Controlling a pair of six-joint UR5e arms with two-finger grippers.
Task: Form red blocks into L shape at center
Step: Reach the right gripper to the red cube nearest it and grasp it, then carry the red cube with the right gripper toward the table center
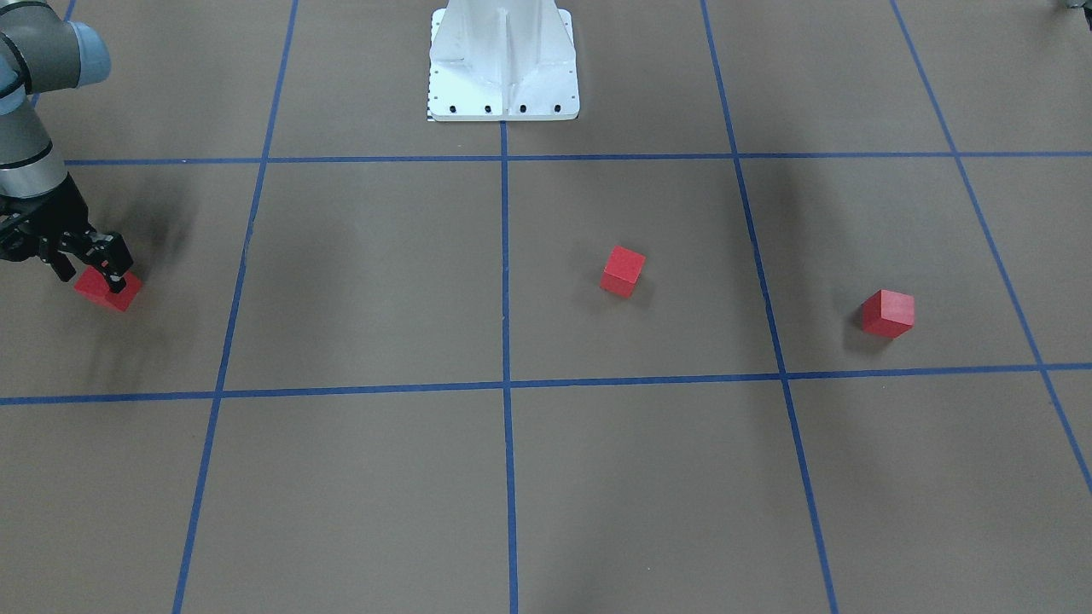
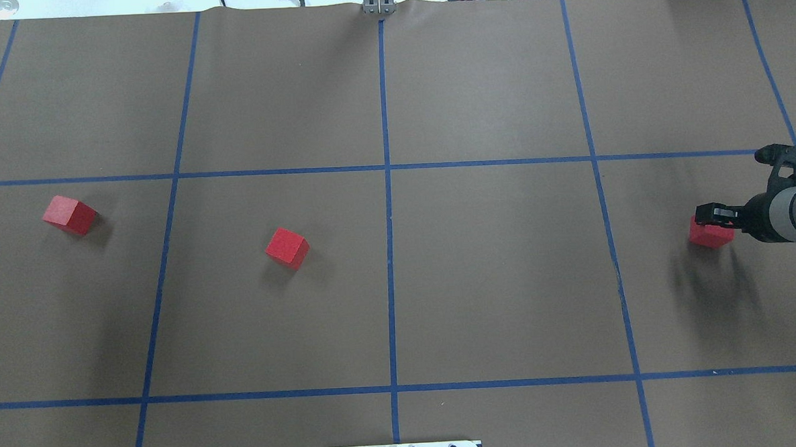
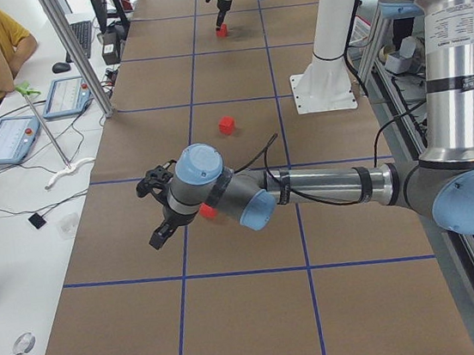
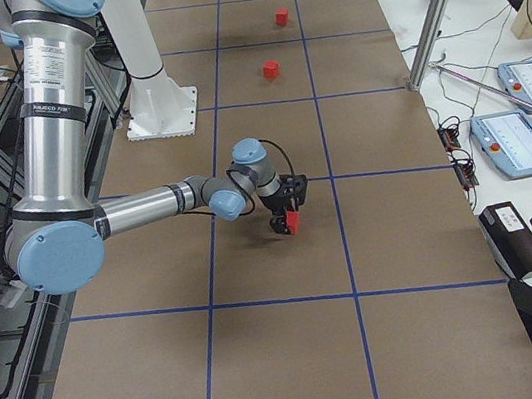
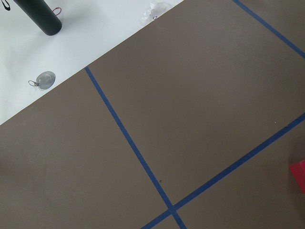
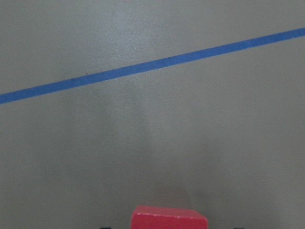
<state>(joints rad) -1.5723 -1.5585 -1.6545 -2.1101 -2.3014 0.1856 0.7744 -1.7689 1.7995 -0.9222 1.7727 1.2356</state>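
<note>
Right tool (image 1: 109, 271) closing on red block (image 1: 108, 290) | left tool (image 3: 159, 206) state unclear | two red blocks (image 2: 287, 247) well apart

Robot lab, probably: brown floor sheet (image 2: 494, 280) gridded in blue tape (image 2: 387, 183); control tablets (image 4: 523, 140) at 3 o'clock; cables, white bench (image 3: 16, 213).

near arm (image 3: 325, 186) over grid, 3 red blocks (image 3: 227, 125)
</note>
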